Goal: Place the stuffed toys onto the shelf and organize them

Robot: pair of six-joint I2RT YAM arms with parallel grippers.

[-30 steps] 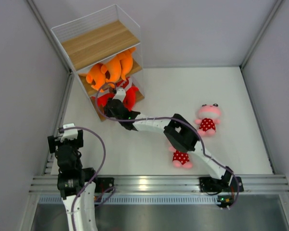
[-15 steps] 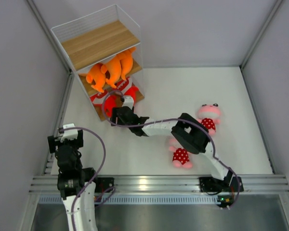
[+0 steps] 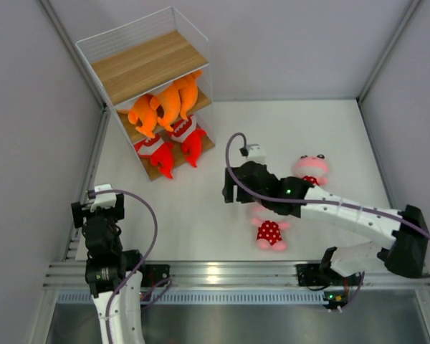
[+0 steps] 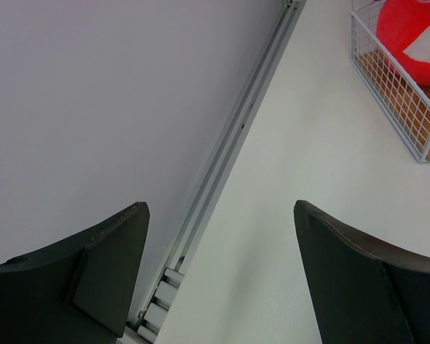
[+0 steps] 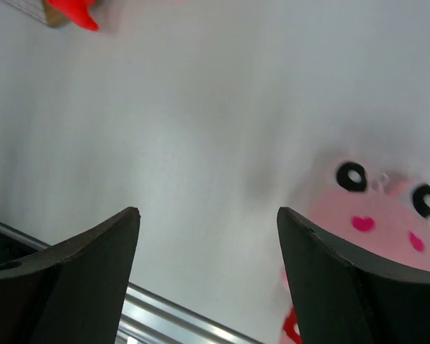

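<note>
Open and empty, the right gripper (image 5: 206, 212) hung near a pink toy (image 5: 376, 222), likely lining up a pick; left gripper (image 4: 222, 208) parked open, lower left.

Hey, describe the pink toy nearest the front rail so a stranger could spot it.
Start at the metal rail along the near edge and look just beyond it, right of centre. The pink toy in a red dotted dress lies there on the white table. Unlike the other pink toy farther back, its head is partly hidden under the right arm.
</note>
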